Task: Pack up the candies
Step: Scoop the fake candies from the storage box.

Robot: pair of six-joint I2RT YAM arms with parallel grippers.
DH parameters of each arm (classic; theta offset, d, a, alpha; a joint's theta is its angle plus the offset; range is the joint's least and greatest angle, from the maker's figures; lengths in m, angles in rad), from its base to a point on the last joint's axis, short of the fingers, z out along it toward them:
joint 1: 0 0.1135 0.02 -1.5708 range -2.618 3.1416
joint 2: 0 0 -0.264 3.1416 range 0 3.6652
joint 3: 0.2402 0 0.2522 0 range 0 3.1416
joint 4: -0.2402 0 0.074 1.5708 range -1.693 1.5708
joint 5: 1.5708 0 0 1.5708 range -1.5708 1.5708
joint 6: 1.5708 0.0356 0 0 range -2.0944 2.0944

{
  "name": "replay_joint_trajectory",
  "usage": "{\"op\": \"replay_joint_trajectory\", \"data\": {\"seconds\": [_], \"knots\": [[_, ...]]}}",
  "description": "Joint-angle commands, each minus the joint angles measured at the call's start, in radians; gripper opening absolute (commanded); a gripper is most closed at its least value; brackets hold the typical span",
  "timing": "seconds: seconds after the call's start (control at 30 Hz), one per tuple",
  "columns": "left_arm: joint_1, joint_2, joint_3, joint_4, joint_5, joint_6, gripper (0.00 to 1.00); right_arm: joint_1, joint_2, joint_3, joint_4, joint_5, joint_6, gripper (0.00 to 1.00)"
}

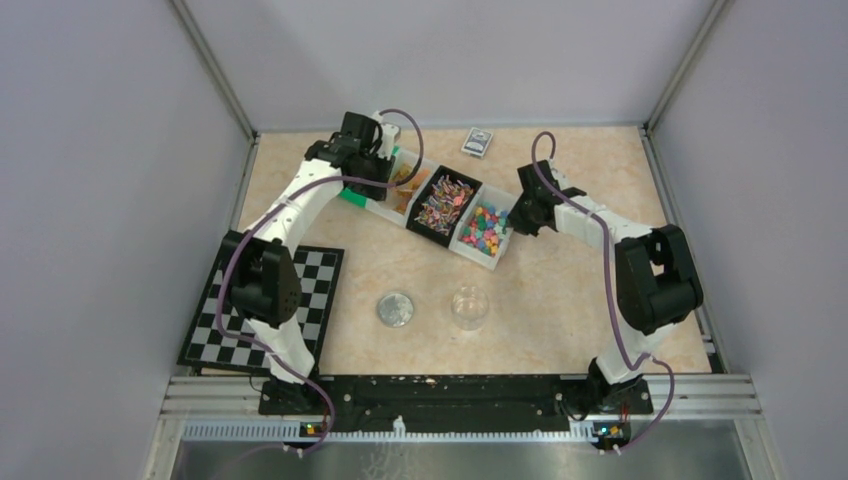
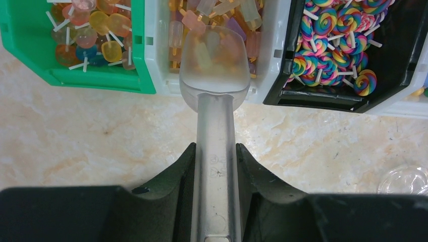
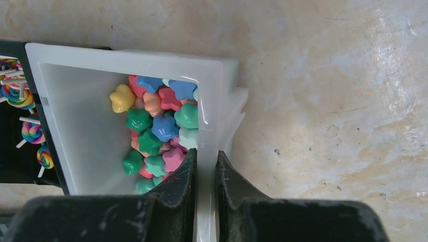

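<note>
barely started, by the look of it: the clear cup (image 1: 469, 307) looks empty beside its lid (image 1: 395, 309), and the candies (image 2: 176, 35) lie in their bins. the left gripper (image 2: 216, 166) clasps a scoop (image 2: 214, 75) poised at the orange ones, while the right gripper (image 3: 207, 166) pinches the wall of the end bin (image 3: 209, 96).

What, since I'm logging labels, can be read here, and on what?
No text is legible in any view.
Scoop: embossed marks on its handle, too faint to read.
Small packet at the table's far edge: print too small to read.
</note>
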Motion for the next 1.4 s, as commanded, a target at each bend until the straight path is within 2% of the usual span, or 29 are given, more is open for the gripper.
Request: {"op": "replay_joint_trajectory", "data": {"seconds": [0.0, 0.3, 0.57, 0.73, 0.93, 1.37], "knots": [[0.003, 0.026, 0.049, 0.018, 0.027, 0.024, 0.00, -0.005, -0.017, 0.001, 0.068, -0.029, -0.085, 0.00], [0.002, 0.046, 0.002, 0.107, 0.046, 0.026, 0.00, -0.006, -0.019, -0.029, 0.126, -0.071, -0.116, 0.00], [0.002, -0.005, -0.146, 0.245, 0.039, 0.022, 0.00, -0.006, -0.014, -0.056, 0.165, -0.100, -0.140, 0.00], [0.002, -0.072, -0.290, 0.324, 0.026, 0.019, 0.00, -0.006, -0.018, -0.064, 0.156, -0.091, -0.154, 0.00], [0.002, -0.158, -0.426, 0.486, 0.038, 0.024, 0.00, -0.006, -0.021, -0.098, 0.206, -0.118, -0.132, 0.00], [0.002, -0.133, -0.492, 0.639, 0.041, -0.032, 0.00, -0.006, -0.030, -0.105, 0.233, -0.117, -0.135, 0.00]]}}
